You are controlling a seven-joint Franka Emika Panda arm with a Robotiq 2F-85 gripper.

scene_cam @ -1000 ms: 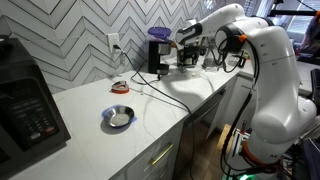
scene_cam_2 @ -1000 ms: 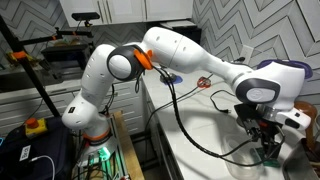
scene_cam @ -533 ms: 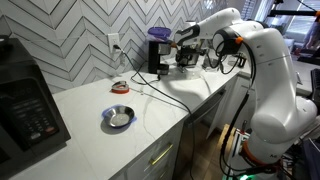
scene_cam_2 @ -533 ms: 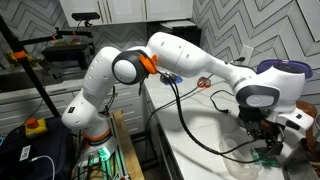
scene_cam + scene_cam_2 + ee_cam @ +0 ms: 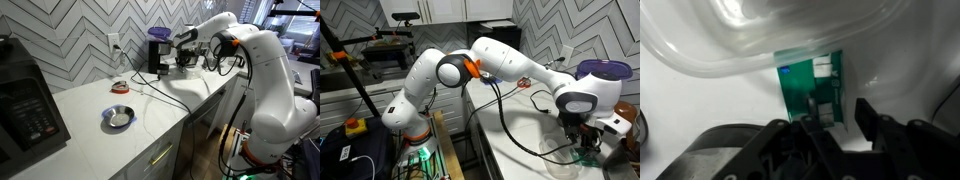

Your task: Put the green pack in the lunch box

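The green pack (image 5: 810, 85) lies flat on the white counter, seen from above in the wrist view. Just beyond it sits the clear plastic lunch box (image 5: 790, 35), whose rim curves over the pack's far edge. My gripper (image 5: 847, 115) hangs low over the pack's near right corner. One dark finger (image 5: 826, 128) overlaps that corner and bare counter shows in the narrowed gap between the jaws, so it is open. In an exterior view the gripper (image 5: 588, 150) points down at the counter end with a bit of green pack (image 5: 590, 158) below it. In an exterior view the gripper (image 5: 187, 58) is at the far counter.
A coffee machine with a purple top (image 5: 157, 45) stands by the wall close to the gripper. A small metal bowl (image 5: 118, 117) and a red-and-white item (image 5: 119, 87) rest mid-counter, with a black microwave (image 5: 25, 105) at the near end. Cables (image 5: 165, 90) trail across the counter.
The jaws have drawn closer together around the pack's corner. The arm has lowered slightly towards the counter; the pack and the lunch box have not moved.
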